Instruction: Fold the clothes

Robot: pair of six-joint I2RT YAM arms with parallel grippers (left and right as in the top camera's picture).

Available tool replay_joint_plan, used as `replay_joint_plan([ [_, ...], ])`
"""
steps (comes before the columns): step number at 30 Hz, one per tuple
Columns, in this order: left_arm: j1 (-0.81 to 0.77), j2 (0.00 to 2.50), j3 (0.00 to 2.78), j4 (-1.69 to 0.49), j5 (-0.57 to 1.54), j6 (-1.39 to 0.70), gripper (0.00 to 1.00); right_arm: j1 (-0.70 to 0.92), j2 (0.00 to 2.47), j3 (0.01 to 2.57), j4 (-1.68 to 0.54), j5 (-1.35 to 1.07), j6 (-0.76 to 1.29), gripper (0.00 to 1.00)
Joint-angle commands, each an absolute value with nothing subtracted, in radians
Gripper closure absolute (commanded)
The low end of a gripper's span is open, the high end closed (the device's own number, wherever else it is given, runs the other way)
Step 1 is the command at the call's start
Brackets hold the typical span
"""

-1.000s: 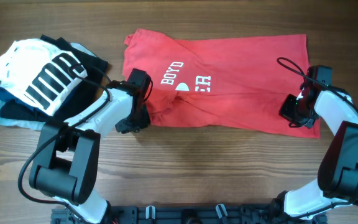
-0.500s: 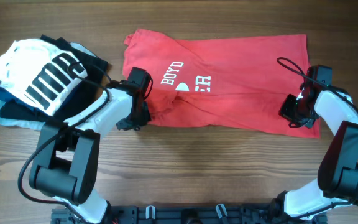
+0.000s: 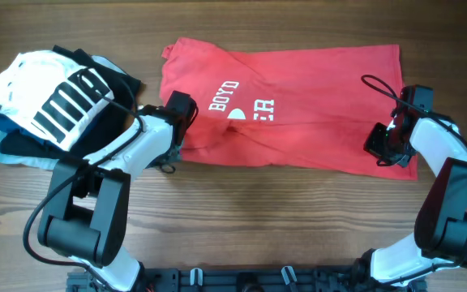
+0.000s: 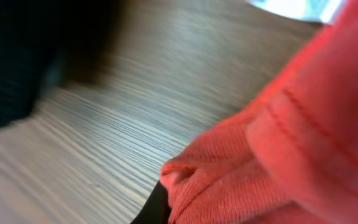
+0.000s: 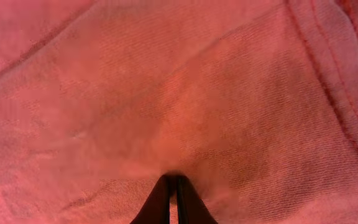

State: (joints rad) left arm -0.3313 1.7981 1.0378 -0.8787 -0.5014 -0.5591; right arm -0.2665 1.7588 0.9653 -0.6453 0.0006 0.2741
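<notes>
left hand [image 3: 171,152] pinching the red T-shirt [image 3: 298,113] at its near-left hem, right hand [image 3: 382,150] clamped narrow on the near-right hem, shirt spread across the tabletop [image 3: 242,211] middle toward the far edge, striped white garment [image 3: 47,93] on a folded pile by the far-left corner

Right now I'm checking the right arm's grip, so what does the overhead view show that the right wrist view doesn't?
Only overhead: the whole red T-shirt on the wooden table, its white lettering, and the black-striped white garment at left. Only right wrist: the right gripper closed on puckered fabric, plus a stitched hem. Both: the red cloth at that gripper.
</notes>
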Motion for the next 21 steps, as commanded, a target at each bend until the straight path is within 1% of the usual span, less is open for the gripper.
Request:
replay_joint_plan([
  [1,-0.322,1.776,1.032,-0.871,-0.727,-0.554,0.96,-0.27,1.781,0.947,-0.633,0.019,0.266,0.94],
  [5,-0.322,1.776,1.032,-0.844,-0.785,-0.554,0.95,-0.27,1.781,0.947,-0.633,0.018,0.265,0.94],
  [9,-0.322,1.776,1.032,-0.81,-0.802,-0.521,0.84,-0.27,1.781,0.947,-0.633,0.019,0.265,0.94],
  [15,-0.322,1.776,1.032,-0.823,-0.8,-0.502,0.84,-0.27,1.781,0.947,-0.633,0.019,0.265,0.94],
  [21,-0.323,1.753,1.032,-0.838,-0.691,-0.502,0.87,-0.27,1.781,0.947,-0.633,0.018,0.266,0.94],
])
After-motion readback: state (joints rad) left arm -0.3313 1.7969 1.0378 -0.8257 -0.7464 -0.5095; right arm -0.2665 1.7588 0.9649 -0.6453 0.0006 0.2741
